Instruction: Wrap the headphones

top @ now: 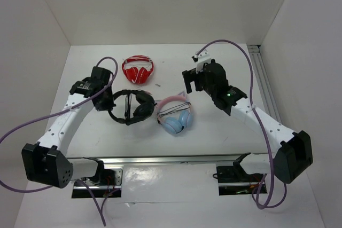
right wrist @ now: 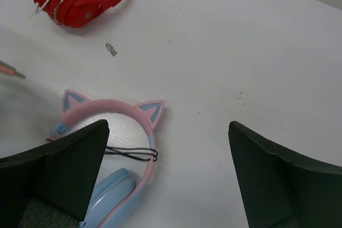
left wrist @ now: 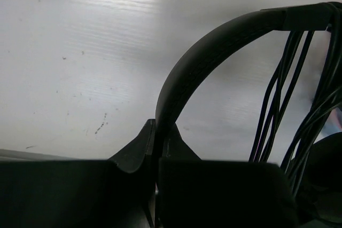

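**Clerk:** Largest entry first, please.

**Checker:** Table (top: 214, 132): white, enclosed by white walls on three sides. Both arms are mounted at its near edge.

**Clerk:** And the tools?

**Checker:** Left gripper (left wrist: 156, 148): clamped on the headband (left wrist: 214, 41) of the headphones (top: 133, 108), with the band pinched between its two fingers. Right gripper (right wrist: 168, 126): spread wide, with nothing held. It is carried above the table, right of centre.

**Clerk:** Where are the headphones entered?

**Checker:** Black pair, held above the table left of centre, with the left gripper at their left edge. The cable (left wrist: 278, 105) is recorded as several thin strands bundled across the arch of the headband.

**Clerk:** Neighbouring items?

**Checker:** Cat-ear headphones (top: 175, 116): pink band, blue cups, set just to the right of the black pair. Whether the two pairs touch cannot be told. A thin dark cord is seen across the opening of the pink band. Red headphones (top: 138, 69): placed further back on the table, apart from the black pair.

**Clerk:** Smallest?

**Checker:** Scrap (right wrist: 111, 49): one small grey piece, lying on the bare surface between the red headphones and the right gripper.
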Motion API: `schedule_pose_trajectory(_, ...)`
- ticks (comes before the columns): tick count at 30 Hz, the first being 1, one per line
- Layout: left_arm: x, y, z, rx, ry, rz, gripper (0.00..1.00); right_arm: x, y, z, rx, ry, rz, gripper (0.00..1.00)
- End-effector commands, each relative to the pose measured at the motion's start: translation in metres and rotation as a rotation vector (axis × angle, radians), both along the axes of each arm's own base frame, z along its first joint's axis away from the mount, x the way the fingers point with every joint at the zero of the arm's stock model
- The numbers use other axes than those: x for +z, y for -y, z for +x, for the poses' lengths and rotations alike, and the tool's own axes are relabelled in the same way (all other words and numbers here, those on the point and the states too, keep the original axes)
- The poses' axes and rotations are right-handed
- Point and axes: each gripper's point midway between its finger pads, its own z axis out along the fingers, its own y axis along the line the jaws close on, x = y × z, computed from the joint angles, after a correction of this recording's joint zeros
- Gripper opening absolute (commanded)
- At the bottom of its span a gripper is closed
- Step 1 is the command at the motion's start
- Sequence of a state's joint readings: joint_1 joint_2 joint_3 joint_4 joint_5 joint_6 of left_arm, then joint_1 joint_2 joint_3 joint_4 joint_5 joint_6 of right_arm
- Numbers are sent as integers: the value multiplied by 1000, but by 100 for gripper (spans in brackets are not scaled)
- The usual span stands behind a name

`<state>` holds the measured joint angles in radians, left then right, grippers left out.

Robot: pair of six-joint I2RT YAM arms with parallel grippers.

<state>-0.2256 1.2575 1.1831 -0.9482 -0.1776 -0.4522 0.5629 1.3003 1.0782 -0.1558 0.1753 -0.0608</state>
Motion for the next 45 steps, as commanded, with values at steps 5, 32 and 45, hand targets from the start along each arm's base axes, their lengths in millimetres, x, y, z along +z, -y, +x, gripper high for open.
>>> schedule_pose_trajectory(5,-55,-40,16,241,24,-18,0,29,-16,-38,47,89,192,100)
schedule_pose_trajectory(32,-37,-25,-7,305,46,-32,100,121,-55,-150,208,121,428,100)
schedule_pose_trajectory(45,140,-24,-87,105,636,-199,100,111,4,-202,153,-86,446,100)
